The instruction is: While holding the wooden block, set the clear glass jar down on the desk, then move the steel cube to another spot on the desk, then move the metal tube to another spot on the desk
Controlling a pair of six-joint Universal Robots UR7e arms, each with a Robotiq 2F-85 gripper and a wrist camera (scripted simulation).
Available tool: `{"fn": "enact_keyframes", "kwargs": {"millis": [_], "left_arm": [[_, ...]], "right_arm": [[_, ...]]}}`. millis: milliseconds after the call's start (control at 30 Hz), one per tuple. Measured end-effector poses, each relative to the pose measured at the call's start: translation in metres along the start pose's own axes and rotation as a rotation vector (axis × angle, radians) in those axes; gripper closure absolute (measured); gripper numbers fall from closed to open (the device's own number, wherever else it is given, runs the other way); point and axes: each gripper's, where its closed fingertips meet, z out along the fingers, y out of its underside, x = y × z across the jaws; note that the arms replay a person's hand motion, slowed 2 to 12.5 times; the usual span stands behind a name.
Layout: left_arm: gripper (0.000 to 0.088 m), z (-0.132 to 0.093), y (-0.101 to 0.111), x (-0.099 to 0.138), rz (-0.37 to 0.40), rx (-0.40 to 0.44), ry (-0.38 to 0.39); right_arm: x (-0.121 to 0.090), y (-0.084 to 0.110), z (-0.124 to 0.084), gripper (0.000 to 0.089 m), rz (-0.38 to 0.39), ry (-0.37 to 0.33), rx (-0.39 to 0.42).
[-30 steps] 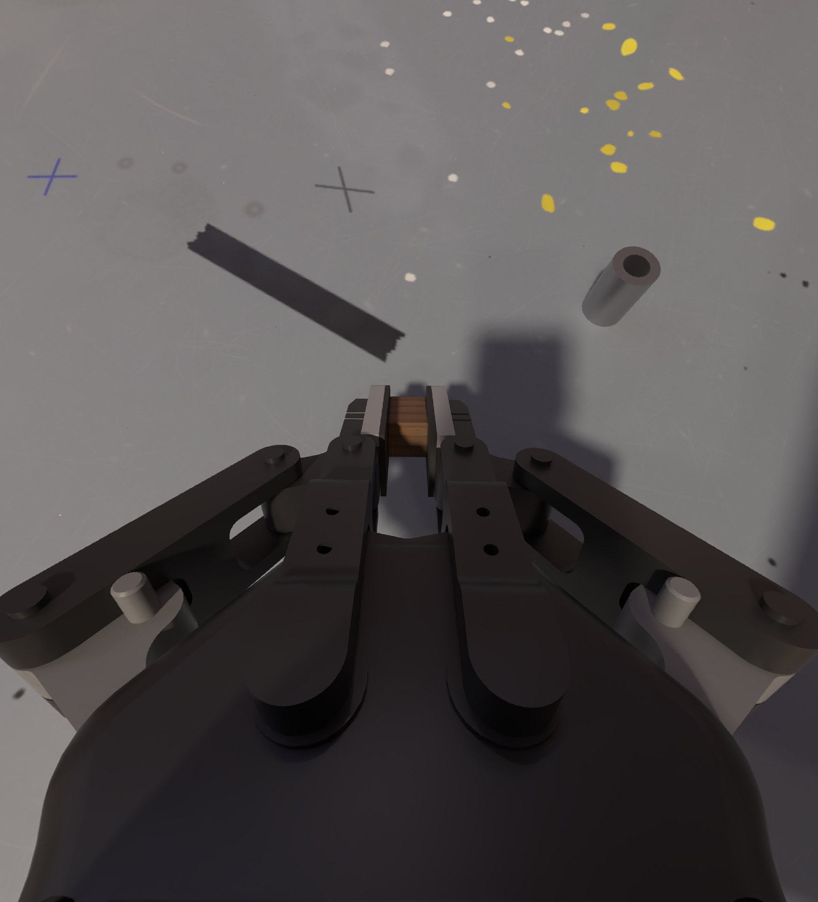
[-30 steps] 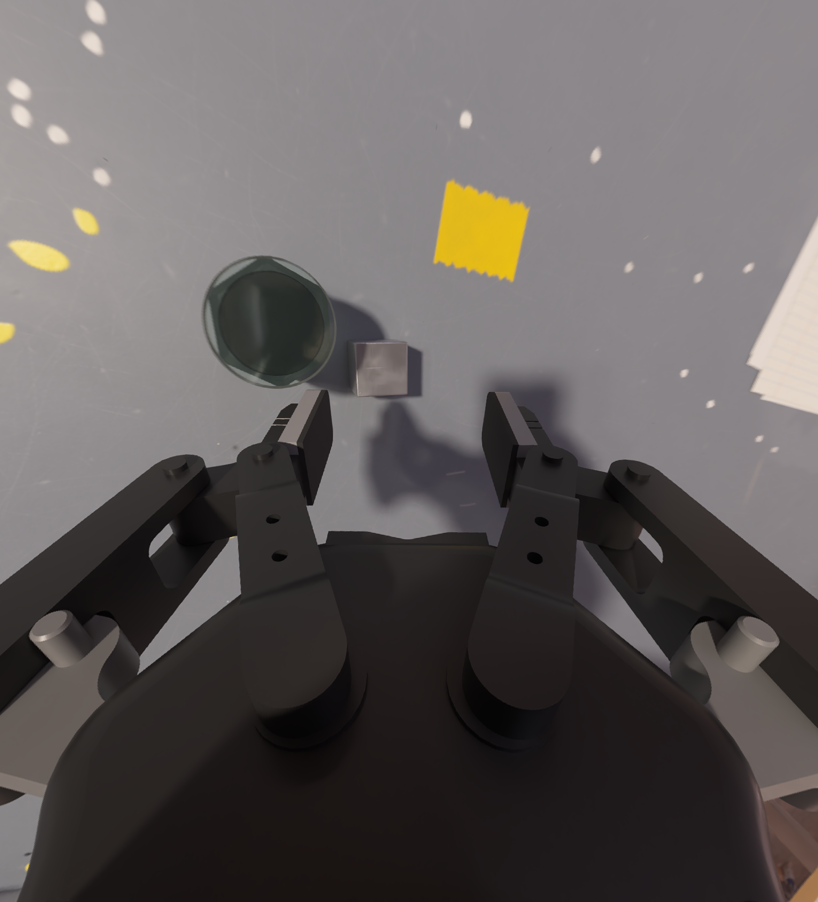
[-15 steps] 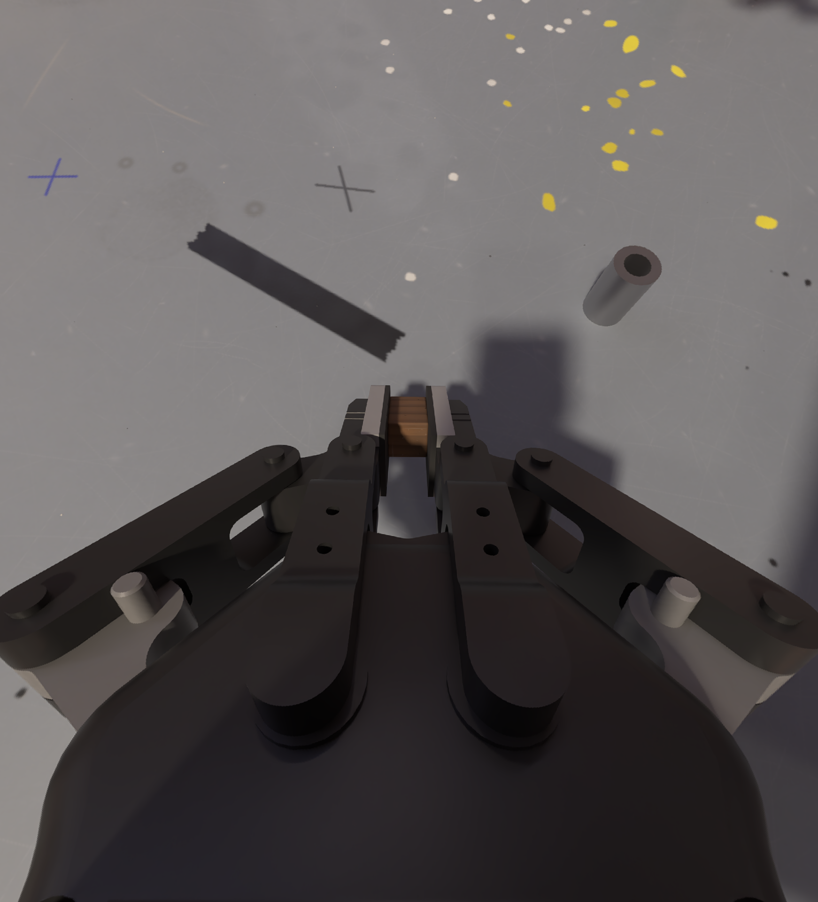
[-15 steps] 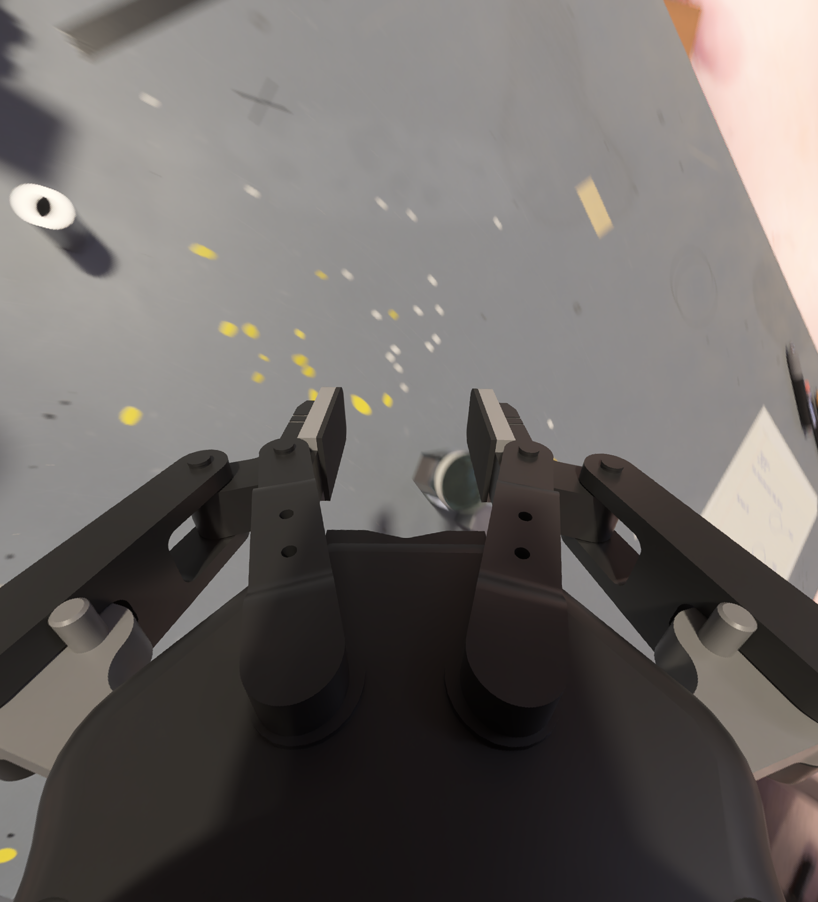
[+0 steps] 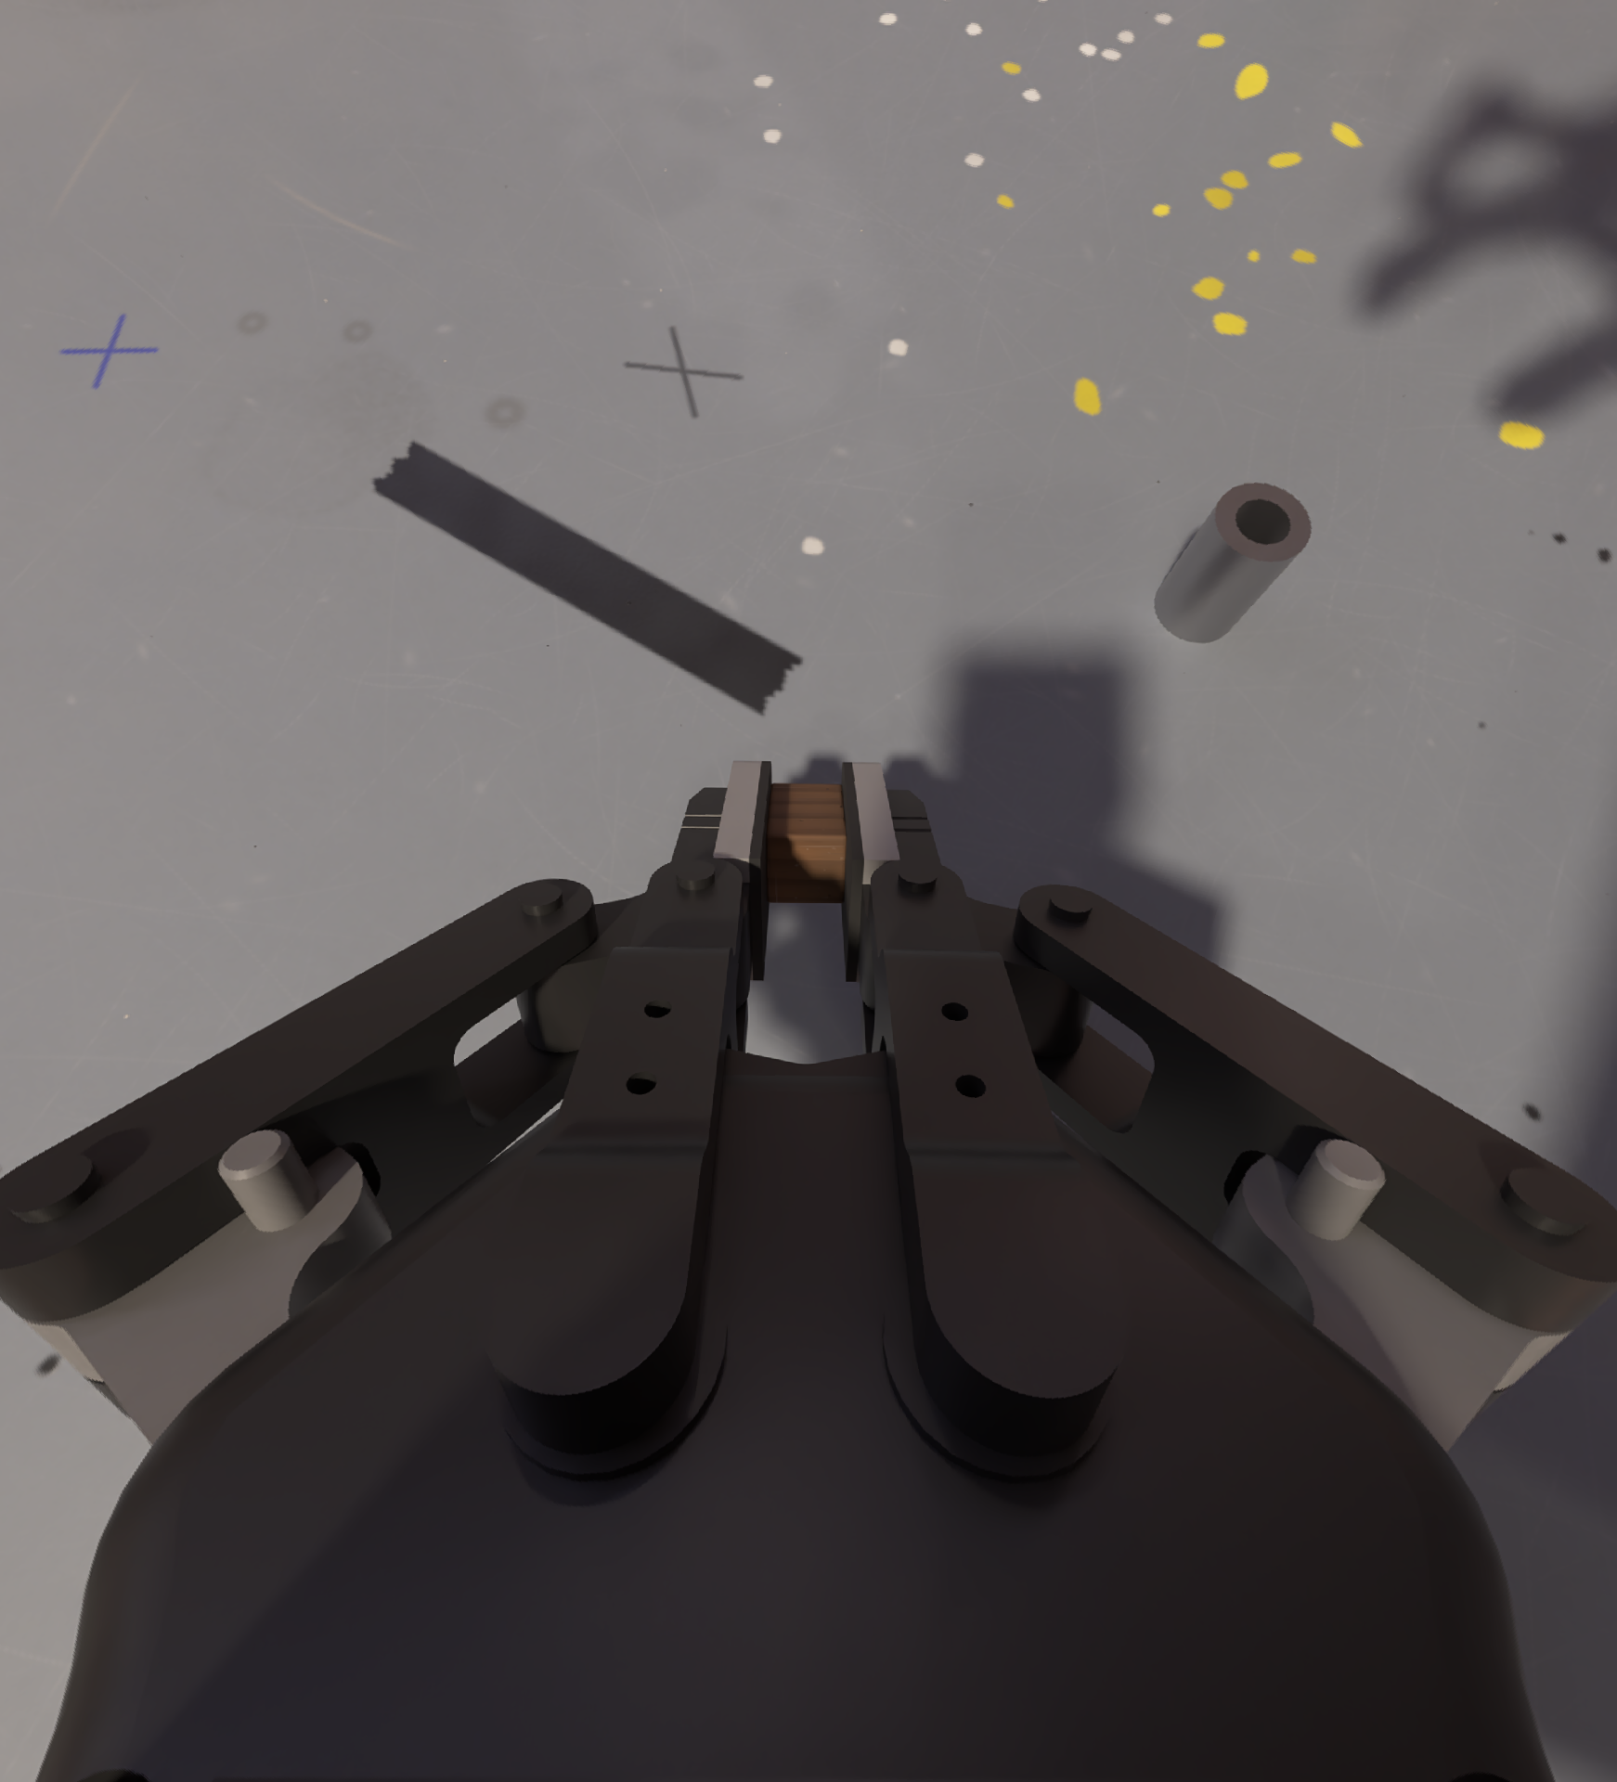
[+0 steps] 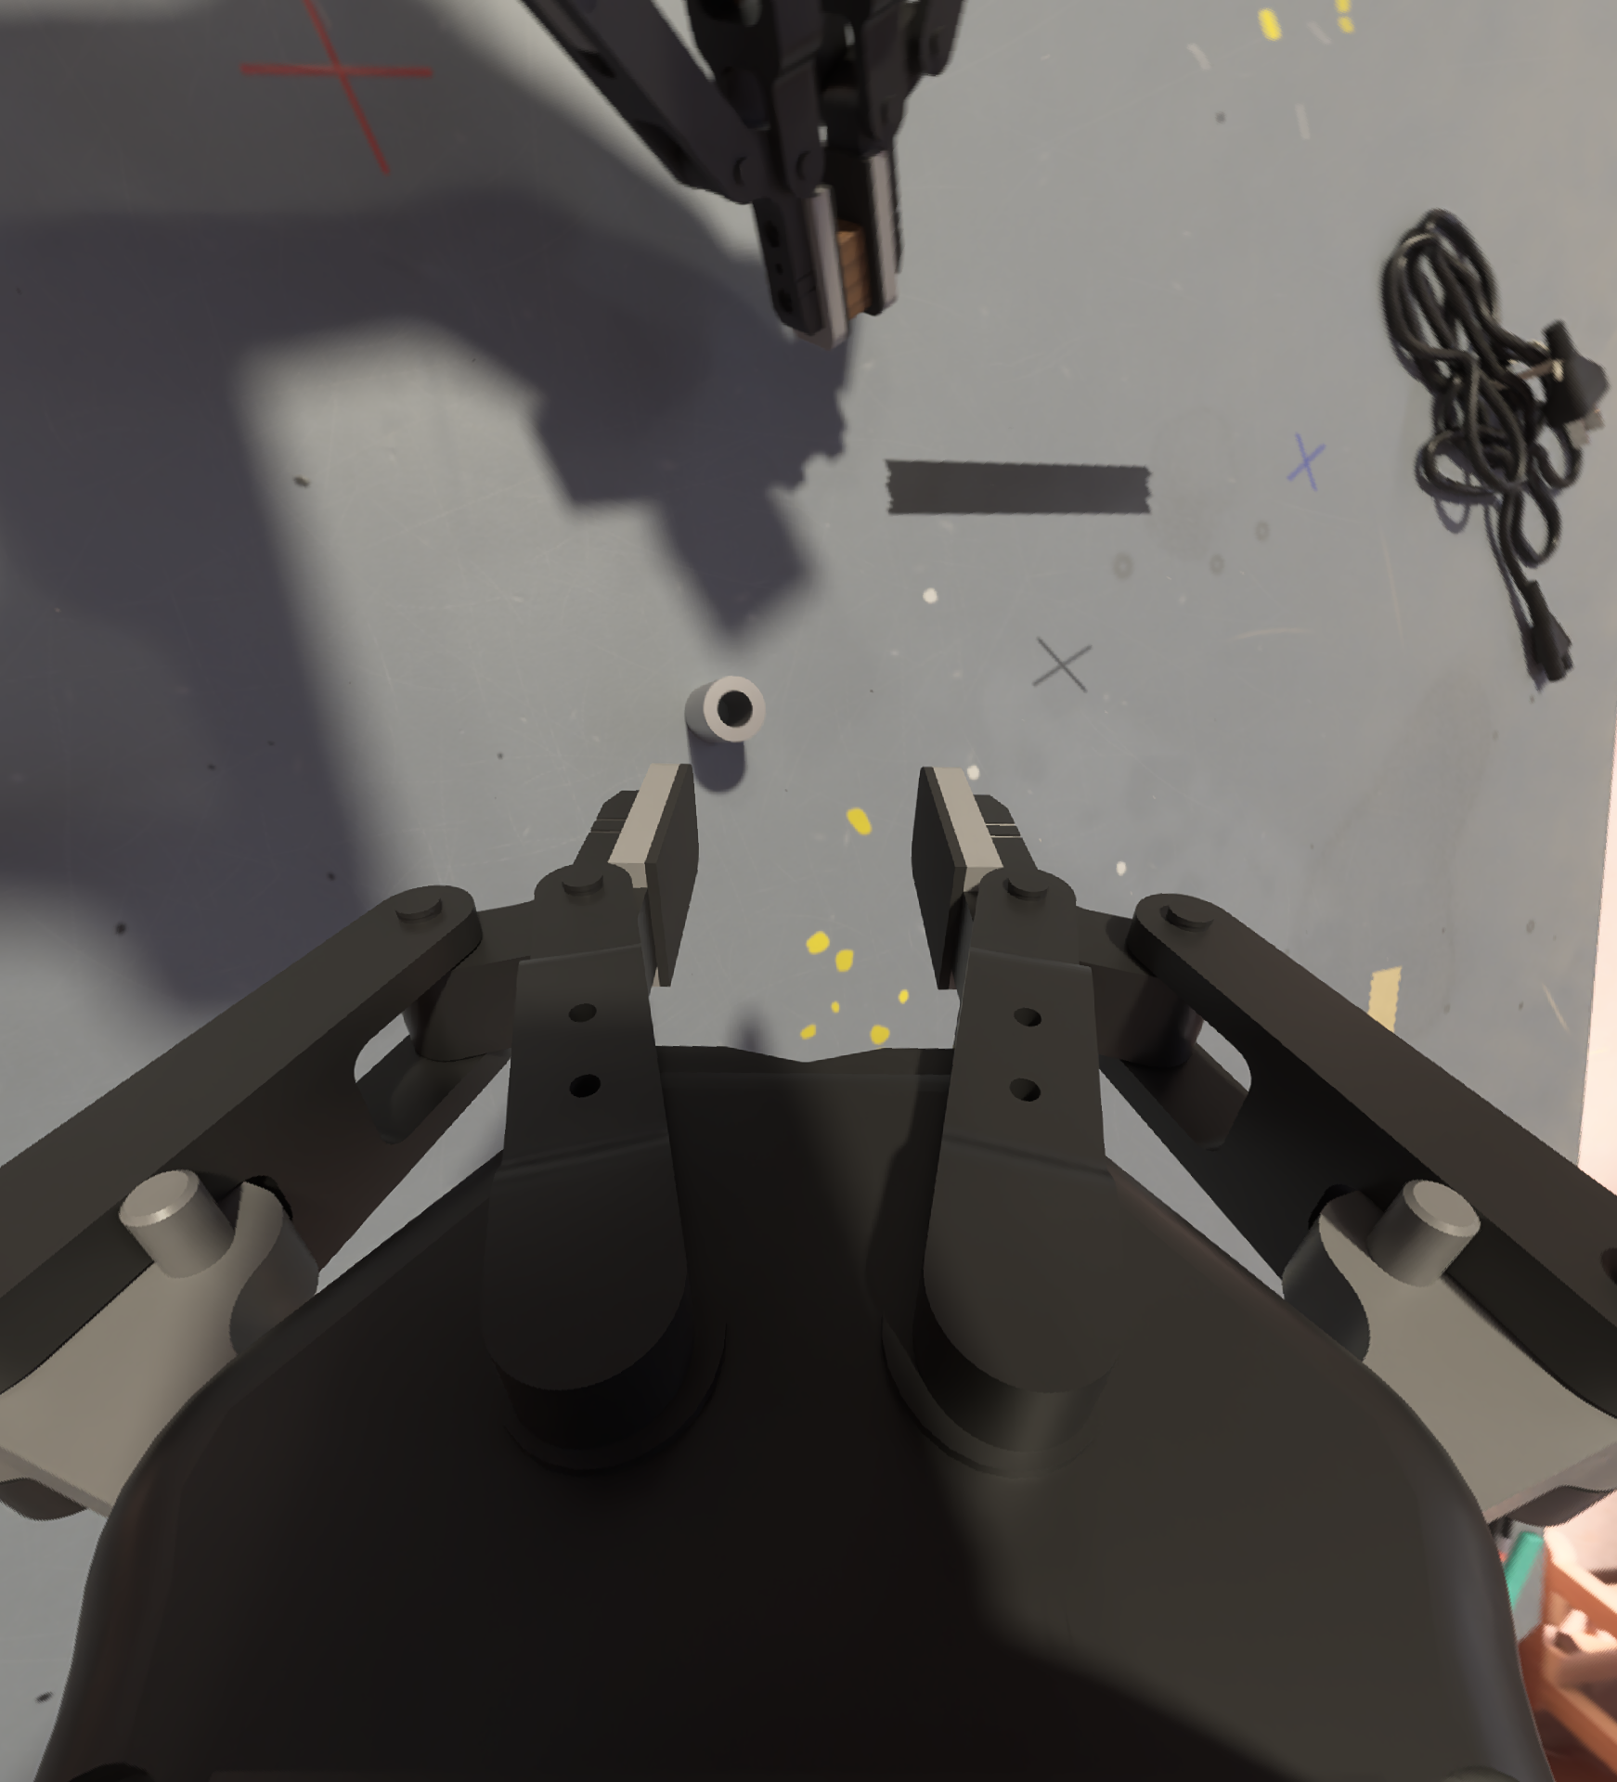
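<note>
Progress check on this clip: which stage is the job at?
Held: the left gripper is shut on the wooden block. In hand: the right gripper, open and empty, faces the metal tube standing on the desk. Jar and cube are out of view, so those steps can't be confirmed; the tube move remains.

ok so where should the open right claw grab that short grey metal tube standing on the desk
Grip the short grey metal tube across its round outer wall, about mid-height, coming straight down from above. It stands on end with its open bore facing up, so the curved sides are free all round. The open right claw hangs empty beside it and likely needs to shift left to straddle it.
</note>
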Motion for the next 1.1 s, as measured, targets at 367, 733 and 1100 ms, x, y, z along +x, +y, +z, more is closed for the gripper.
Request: {"fn": "enact_keyframes", "kwargs": {"millis": [367,733,1100], "left_arm": [[0.0754,0.000,0.000,0.000,0.004,-0.002,-0.003],[0.0754,0.000,0.000,0.000,0.005,-0.002,0.000],[0.0754,0.000,0.000,0.001,0.002,0.000,0.006]], "right_arm": [[-0.019,-0.005,0.063,0.0514,-0.131,-0.093,-0.174],[-0.018,0.020,0.107,0.0507,-0.153,-0.130,-0.335],[-0.023,0.021,0.120,0.0540,-0.128,-0.161,-0.332]]}}
